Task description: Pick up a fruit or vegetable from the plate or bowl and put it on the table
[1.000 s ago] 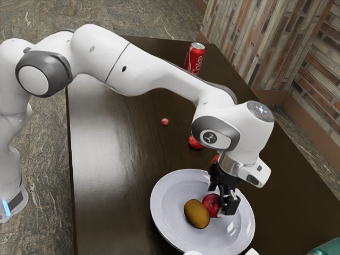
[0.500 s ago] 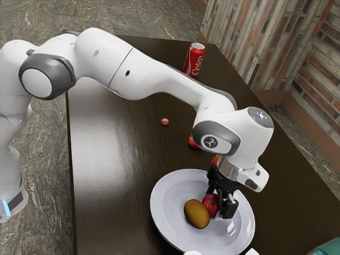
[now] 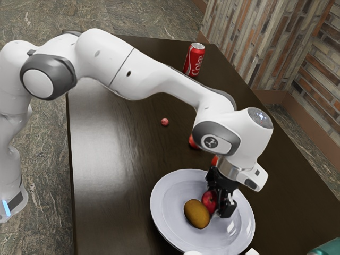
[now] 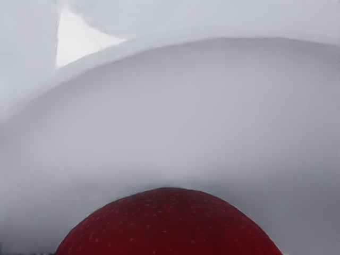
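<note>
The red apple (image 3: 208, 202) is in the wide pale bowl (image 3: 155, 204), pinched between the two fingers of the gripper (image 3: 214, 202), one on its far side and one on its near right side. The hand comes down from above, which makes sense: the bowl's raised rim would hinder a sideways approach, while a round fruit can be taken from the top. In the wrist view the apple's smooth dome sits just under the hand, against the pale inside of the bowl.

The apple is nearly round, so I see no real long axis; which way its stem points I cannot tell. The brown oval fruit (image 3: 196, 214) lies close against it, on the exterior view's left and a little nearer, its long axis running from far left to near right. That crowding probably explains why the fingers go round the side away from it. A straight lift seems the next need, since dragging sideways could nudge the oval fruit or catch the rim.

Beyond the bowl, a red fruit (image 3: 194, 142) and a small pinkish ball (image 3: 164, 122) lie on the dark table (image 3: 106, 159), the ball farther to the exterior view's left, and a red can (image 3: 195, 60) stands upright at the far end. The bare wood to the bowl's left looks like the easiest place to set the apple down
</note>
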You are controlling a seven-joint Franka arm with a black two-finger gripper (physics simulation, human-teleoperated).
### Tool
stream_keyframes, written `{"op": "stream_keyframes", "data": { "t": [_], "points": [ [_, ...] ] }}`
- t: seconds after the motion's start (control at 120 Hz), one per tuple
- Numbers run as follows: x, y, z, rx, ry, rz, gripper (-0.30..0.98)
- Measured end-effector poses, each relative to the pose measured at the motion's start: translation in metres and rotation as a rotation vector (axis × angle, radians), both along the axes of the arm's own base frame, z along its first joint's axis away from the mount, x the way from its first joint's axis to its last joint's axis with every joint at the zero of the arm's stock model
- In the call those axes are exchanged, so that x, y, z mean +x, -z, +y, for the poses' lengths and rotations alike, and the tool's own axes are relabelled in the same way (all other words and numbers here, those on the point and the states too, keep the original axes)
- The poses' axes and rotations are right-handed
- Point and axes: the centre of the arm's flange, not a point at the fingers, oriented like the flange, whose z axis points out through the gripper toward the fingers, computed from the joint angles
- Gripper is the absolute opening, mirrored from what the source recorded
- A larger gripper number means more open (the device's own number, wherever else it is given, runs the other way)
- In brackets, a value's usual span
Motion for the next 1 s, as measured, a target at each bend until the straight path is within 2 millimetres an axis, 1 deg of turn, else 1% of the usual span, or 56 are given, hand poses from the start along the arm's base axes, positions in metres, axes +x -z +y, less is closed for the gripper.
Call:
{"op": "stream_keyframes", "data": {
  "t": [0.017,0.083,0.125,0.25,0.317,0.383,0.417,0.525,0.625,0.667,0.75,0.933,1.0],
  "points": [
    [0.0,-0.004,0.0,-0.001,0.0,-0.005,0.45],
    [0.001,-0.03,-0.001,-0.009,0.004,-0.037,0.42],
    [0.001,-0.045,-0.002,-0.007,0.009,-0.053,0.43],
    [-0.001,-0.067,-0.001,0.01,0.016,-0.068,0.44],
    [0.001,-0.082,0.006,0.024,0.01,-0.086,0.44],
    [0.005,-0.104,0.016,0.038,-0.004,-0.114,0.44],
    [0.007,-0.112,0.025,0.05,-0.017,-0.125,0.44],
    [0.018,-0.13,0.07,0.092,-0.089,-0.141,0.44],
    [0.03,-0.141,0.126,0.13,-0.185,-0.15,0.44],
    [0.033,-0.143,0.145,0.142,-0.217,-0.149,0.44],
    [0.038,-0.145,0.171,0.159,-0.261,-0.146,0.44],
    [0.046,-0.145,0.234,0.198,-0.369,-0.138,0.44],
    [0.048,-0.142,0.247,0.207,-0.391,-0.134,0.44]
  ]
}}
